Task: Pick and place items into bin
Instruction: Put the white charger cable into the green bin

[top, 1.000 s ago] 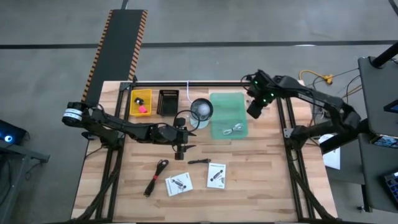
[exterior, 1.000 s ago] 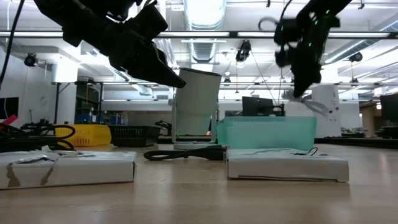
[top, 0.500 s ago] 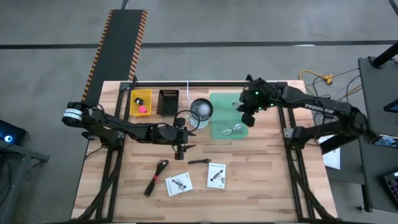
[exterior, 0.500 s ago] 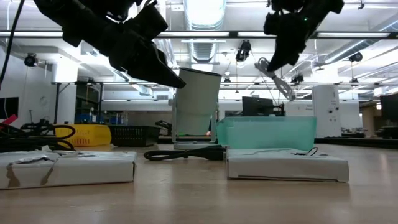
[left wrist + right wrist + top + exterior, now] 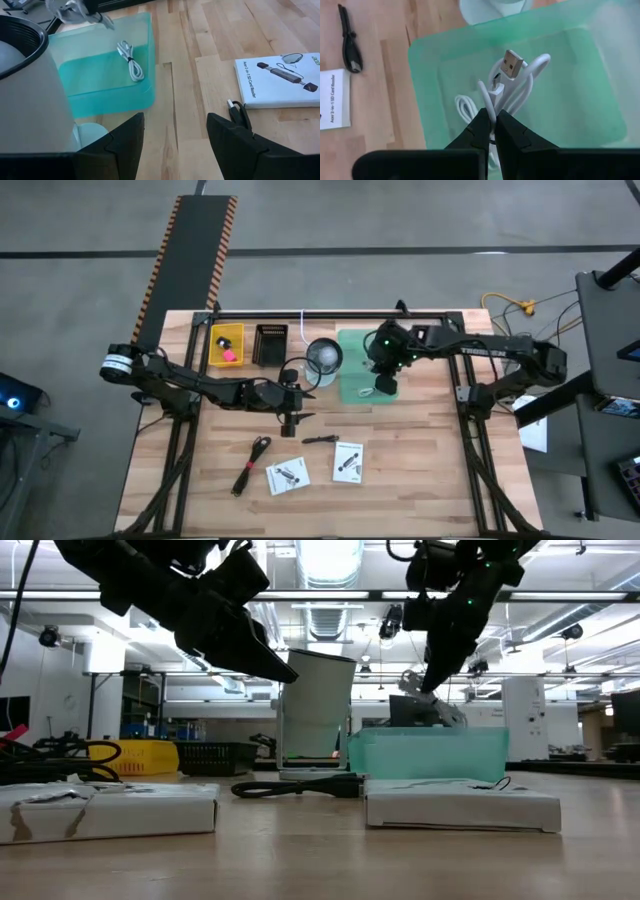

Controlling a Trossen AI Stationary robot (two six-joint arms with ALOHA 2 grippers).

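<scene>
The right gripper (image 5: 492,120), clenched on a white USB cable (image 5: 517,82), hangs above the green bin (image 5: 580,110); the springy coil could catch the bin's rim and land outside.

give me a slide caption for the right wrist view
Right claw shut on a white USB cable, above the green bin holding another cable.

Right tool (image 5: 384,385) now over green bin (image 5: 352,387).
</scene>
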